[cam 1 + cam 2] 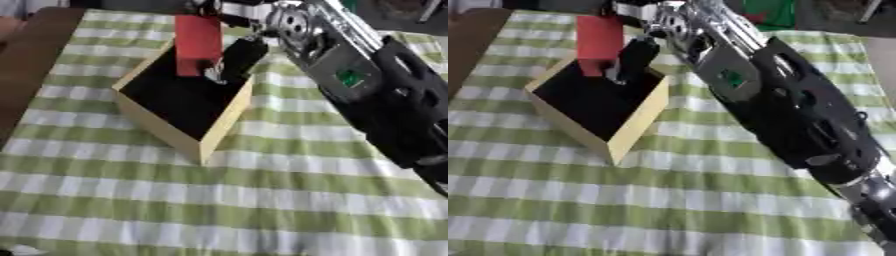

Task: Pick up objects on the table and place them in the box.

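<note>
**Ana:** Red block (198, 44) is what the robot has in its right hand (238, 56); the dark fingers (634, 59) are curled against its right side, and the block stands upright over the far corner of the wooden box (219, 131). Its lower end seems still above the rim, over the black interior.

**Ben:** Does it rest on the bottom?

**Ana:** No; the block is still above the box. The thumb is hidden, so how the block is pinched from the other side is not visible.

**Ben:** What could go wrong from here, in her judgement?

**Ana:** The block is tall and it sits near the far wall. If the hand lets go while the block hangs above the floor, it may tip and lean on the rim, or fall out on the green checked tablecloth (262, 200). Also the fingers are still above the box beside the block, so on the way down they could catch the rim and drag the light box.

**Ben:** And the other hand?

**Ana:** The left hand shows in neither view. Only the right arm crosses from the right, over the cloth.

**Ben:** So the block is left of the fingers?

**Ana:** Yes, touching them, with its top above them.
</note>
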You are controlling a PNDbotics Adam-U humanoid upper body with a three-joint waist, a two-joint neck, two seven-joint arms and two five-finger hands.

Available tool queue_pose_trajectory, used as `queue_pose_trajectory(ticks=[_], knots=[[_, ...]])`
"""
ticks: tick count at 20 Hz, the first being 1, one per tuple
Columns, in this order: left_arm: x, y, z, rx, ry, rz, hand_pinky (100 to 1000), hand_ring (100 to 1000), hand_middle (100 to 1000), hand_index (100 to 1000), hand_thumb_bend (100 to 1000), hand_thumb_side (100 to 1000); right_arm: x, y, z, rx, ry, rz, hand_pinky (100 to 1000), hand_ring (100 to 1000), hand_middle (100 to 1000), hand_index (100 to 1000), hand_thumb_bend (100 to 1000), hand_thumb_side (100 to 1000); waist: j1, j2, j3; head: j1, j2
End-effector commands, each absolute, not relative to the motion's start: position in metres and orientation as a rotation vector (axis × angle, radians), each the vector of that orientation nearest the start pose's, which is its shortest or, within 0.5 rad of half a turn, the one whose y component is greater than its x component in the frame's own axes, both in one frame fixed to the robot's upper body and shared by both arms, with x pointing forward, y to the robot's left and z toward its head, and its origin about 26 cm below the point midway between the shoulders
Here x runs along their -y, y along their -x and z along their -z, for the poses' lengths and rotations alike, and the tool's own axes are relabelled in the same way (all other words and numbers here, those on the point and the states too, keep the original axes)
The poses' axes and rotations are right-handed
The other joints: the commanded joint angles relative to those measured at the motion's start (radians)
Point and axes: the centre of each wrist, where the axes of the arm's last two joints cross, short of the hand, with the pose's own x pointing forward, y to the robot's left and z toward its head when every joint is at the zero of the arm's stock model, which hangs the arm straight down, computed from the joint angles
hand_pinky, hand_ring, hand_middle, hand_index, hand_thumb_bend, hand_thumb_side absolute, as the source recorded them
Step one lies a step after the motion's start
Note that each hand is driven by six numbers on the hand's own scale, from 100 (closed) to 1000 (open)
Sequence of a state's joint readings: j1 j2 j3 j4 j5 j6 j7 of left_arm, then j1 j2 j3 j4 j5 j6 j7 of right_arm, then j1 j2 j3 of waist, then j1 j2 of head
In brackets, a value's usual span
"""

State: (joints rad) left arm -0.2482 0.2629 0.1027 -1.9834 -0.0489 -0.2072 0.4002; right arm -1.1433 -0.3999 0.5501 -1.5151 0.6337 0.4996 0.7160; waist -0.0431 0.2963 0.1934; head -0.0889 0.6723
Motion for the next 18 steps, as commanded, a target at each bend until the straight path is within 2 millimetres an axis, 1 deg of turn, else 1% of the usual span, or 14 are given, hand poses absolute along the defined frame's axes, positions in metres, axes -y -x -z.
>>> queue_pose_trajectory(ticks=[1, 3, 4, 6, 8, 9, 10, 14, 15, 16, 17, 18], knots=[[-0.281, -0.295, -0.192, 2.501, -0.423, -0.187, 1000, 509, 483, 666, 124, 132, 0.085, -0.376, -0.327, 1.248, 0.572, -1.551, 891, 951, 710, 852, 100, 200, 0.006, -0.016, 0.002, -0.001, -0.004], [-0.281, -0.295, -0.192, 2.501, -0.423, -0.187, 1000, 509, 483, 666, 124, 132, 0.085, -0.376, -0.327, 1.248, 0.573, -1.551, 891, 951, 710, 852, 100, 200, 0.006, -0.016, 0.002, -0.001, -0.004], [-0.281, -0.295, -0.192, 2.501, -0.423, -0.187, 1000, 508, 482, 665, 121, 136, 0.085, -0.376, -0.326, 1.245, 0.571, -1.552, 902, 963, 735, 869, 100, 192, 0.005, -0.014, 0.002, -0.002, -0.005], [-0.281, -0.295, -0.192, 2.498, -0.419, -0.19, 1000, 508, 481, 665, 120, 137, 0.079, -0.382, -0.312, 1.204, 0.558, -1.569, 905, 969, 752, 889, 100, 188, 0.001, -0.009, 0.004, -0.004, -0.007], [-0.281, -0.295, -0.191, 2.497, -0.419, -0.19, 1000, 508, 481, 665, 120, 137, 0.077, -0.386, -0.306, 1.186, 0.554, -1.583, 905, 969, 752, 889, 100, 188, 0.0, -0.008, 0.005, -0.004, -0.007], [-0.281, -0.295, -0.191, 2.496, -0.418, -0.191, 1000, 508, 481, 665, 120, 137, 0.077, -0.388, -0.305, 1.183, 0.554, -1.587, 905, 969, 752, 889, 100, 188, 0.0, -0.008, 0.005, -0.004, -0.007], [-0.281, -0.295, -0.191, 2.496, -0.418, -0.191, 1000, 508, 481, 665, 120, 136, 0.076, -0.388, -0.304, 1.184, 0.55, -1.596, 920, 989, 803, 956, 100, 174, 0.0, -0.007, 0.006, -0.005, -0.007], [-0.281, -0.295, -0.191, 2.495, -0.417, -0.191, 1000, 507, 481, 664, 121, 136, 0.075, -0.39, -0.303, 1.19, 0.533, -1.623, 924, 994, 816, 971, 100, 162, -0.001, -0.007, 0.007, -0.005, -0.007], [-0.281, -0.295, -0.191, 2.495, -0.417, -0.191, 1000, 507, 481, 664, 121, 136, 0.075, -0.391, -0.303, 1.191, 0.531, -1.625, 936, 1000, 834, 977, 100, 222, -0.001, -0.007, 0.007, -0.005, -0.007], [-0.28, -0.295, -0.191, 2.495, -0.416, -0.191, 1000, 507, 481, 664, 121, 137, 0.074, -0.39, -0.303, 1.195, 0.523, -1.637, 939, 1000, 842, 982, 100, 264, -0.002, -0.006, 0.007, -0.005, -0.006], [-0.28, -0.295, -0.191, 2.495, -0.416, -0.191, 1000, 507, 480, 664, 122, 137, 0.073, -0.39, -0.303, 1.198, 0.515, -1.648, 953, 1000, 879, 1000, 100, 448, -0.003, -0.005, 0.006, -0.004, -0.005], [-0.28, -0.295, -0.191, 2.494, -0.415, -0.19, 1000, 507, 480, 664, 122, 137, 0.073, -0.39, -0.303, 1.203, 0.506, -1.663, 958, 1000, 891, 1000, 100, 541, -0.003, -0.005, 0.006, -0.004, -0.005]])
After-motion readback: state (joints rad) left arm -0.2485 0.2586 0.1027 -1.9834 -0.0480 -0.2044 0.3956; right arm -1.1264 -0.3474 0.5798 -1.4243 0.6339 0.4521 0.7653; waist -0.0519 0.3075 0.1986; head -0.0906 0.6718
